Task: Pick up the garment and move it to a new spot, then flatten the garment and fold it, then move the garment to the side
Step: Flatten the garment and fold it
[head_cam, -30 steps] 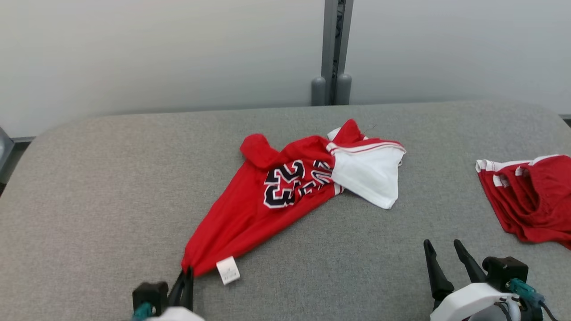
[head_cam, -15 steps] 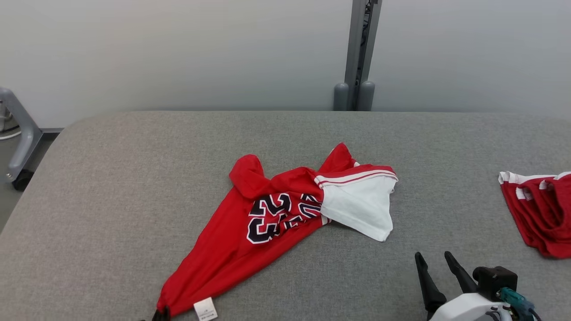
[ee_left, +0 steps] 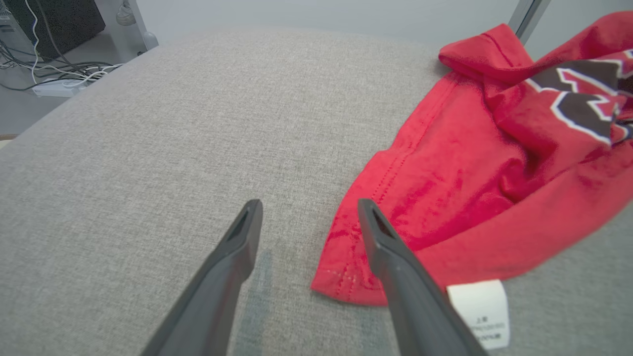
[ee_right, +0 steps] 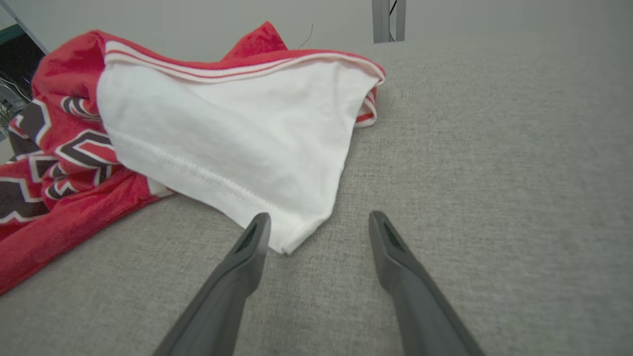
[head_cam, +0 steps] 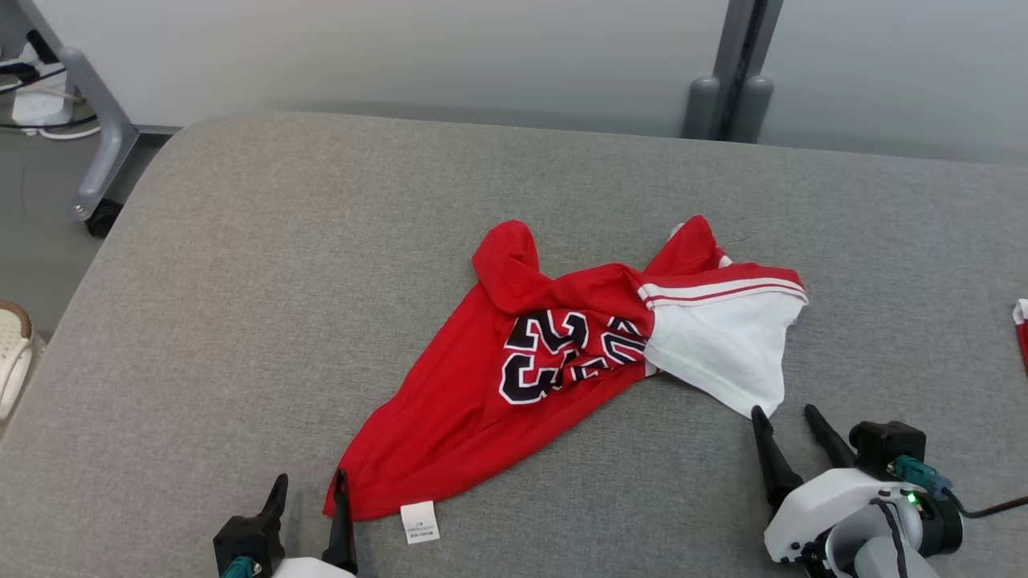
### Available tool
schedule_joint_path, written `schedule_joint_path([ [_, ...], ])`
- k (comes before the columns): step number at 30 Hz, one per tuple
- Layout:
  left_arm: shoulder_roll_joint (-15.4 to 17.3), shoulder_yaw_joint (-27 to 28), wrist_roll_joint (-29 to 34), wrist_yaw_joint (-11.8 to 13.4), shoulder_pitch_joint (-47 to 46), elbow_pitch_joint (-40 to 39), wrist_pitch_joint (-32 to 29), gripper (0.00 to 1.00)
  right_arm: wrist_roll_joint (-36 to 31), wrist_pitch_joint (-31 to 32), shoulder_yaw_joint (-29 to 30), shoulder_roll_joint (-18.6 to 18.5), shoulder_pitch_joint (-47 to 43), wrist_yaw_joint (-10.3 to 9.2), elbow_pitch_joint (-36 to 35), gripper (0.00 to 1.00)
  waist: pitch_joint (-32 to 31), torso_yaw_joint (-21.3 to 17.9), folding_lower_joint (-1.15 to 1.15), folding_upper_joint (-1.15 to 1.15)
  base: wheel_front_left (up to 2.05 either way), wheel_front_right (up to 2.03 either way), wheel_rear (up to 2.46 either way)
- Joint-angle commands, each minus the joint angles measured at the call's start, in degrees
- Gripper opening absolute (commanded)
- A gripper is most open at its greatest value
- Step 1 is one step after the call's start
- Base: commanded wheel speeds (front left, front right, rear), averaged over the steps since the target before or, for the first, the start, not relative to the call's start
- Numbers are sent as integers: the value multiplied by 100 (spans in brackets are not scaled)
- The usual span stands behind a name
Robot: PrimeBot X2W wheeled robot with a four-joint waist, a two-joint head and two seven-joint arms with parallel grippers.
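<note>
The garment (head_cam: 474, 401) is a red jersey with dark numerals and a white sleeve (head_cam: 723, 353), lying crumpled across the middle of the grey table (head_cam: 241, 281). My left gripper (head_cam: 311, 482) is open at the garment's near corner. In the left wrist view that red hem corner (ee_left: 346, 277) lies loose on the table against the right finger of my left gripper (ee_left: 309, 205), with the white tag (ee_left: 482, 311) beside it. My right gripper (head_cam: 783, 413) is open just short of the sleeve. The sleeve's tip (ee_right: 292, 237) lies near the left finger of my right gripper (ee_right: 319, 217).
Another red garment (head_cam: 1021, 321) peeks in at the table's right edge. A grey post (head_cam: 727, 88) stands behind the table. A wheeled frame leg (head_cam: 100, 160) and cables (ee_left: 59, 81) are on the floor at the left. A pale object (head_cam: 12, 353) lies near the left edge.
My left gripper has opened and let go of the garment's hem corner, which now lies on the table. The head camera has turned left and down. My right gripper stays open.
</note>
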State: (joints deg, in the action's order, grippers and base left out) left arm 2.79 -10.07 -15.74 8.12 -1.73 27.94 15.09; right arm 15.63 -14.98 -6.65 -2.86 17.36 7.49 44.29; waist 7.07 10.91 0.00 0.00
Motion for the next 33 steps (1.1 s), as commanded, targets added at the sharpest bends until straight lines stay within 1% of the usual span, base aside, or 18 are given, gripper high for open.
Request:
schedule_joint_path([
  [1,26,-4,-34,39,-137,-46,8,100,-17,-28,-2,-32,96,0,144,100,92,102,0,0,0,0,0],
  [2,23,-22,-40,49,-154,-72,8,100,1,-26,-12,-35,136,0,268,95,115,123,0,0,0,0,0],
  [3,23,-22,-40,49,-154,-72,8,100,1,-26,-12,-35,136,0,268,95,115,123,0,0,0,0,0],
  [4,24,-24,-51,58,-163,-94,8,100,32,-13,-32,-29,175,0,359,82,136,139,0,0,0,0,0],
  [6,24,-30,-68,55,-158,-127,8,100,62,-11,-67,-20,216,0,461,49,162,155,0,0,0,0,0],
  [7,26,-28,-79,60,-161,-143,8,100,84,-9,-73,-18,243,0,474,39,177,157,0,0,0,0,0],
  [8,25,-26,-67,63,-173,-171,8,100,97,-9,-76,-17,276,0,469,7,190,156,0,0,0,0,0],
  [9,24,-27,-62,57,-187,-195,8,100,91,-9,-81,-21,313,0,455,0,198,154,0,0,0,0,0],
  [11,24,-27,-73,58,-210,-228,8,100,111,-16,-59,-36,413,-1,303,0,205,137,0,0,0,0,0],
  [13,24,-18,-78,58,-218,-257,8,100,162,-20,2,-84,510,0,-11,0,188,105,0,0,0,0,0],
  [17,25,-21,-47,16,-165,-264,8,100,212,-20,54,-187,603,0,-1070,0,63,-9,0,0,0,0,0],
  [20,24,-46,-63,2,-93,-224,8,100,255,-21,-3,-330,729,0,-1933,0,-83,-100,0,0,0,0,0],
  [24,26,-90,-86,1,0,-177,8,100,319,-20,-139,-505,910,0,-2854,0,-283,-200,0,0,0,0,0],
  [28,25,-125,-110,26,78,-147,8,100,401,-20,-330,-650,1082,0,-3498,0,-431,-236,0,0,0,0,0],
  [33,25,-191,-187,37,112,-130,8,100,447,-20,-560,-774,1453,0,-4006,0,-405,-169,0,0,0,0,0],
])
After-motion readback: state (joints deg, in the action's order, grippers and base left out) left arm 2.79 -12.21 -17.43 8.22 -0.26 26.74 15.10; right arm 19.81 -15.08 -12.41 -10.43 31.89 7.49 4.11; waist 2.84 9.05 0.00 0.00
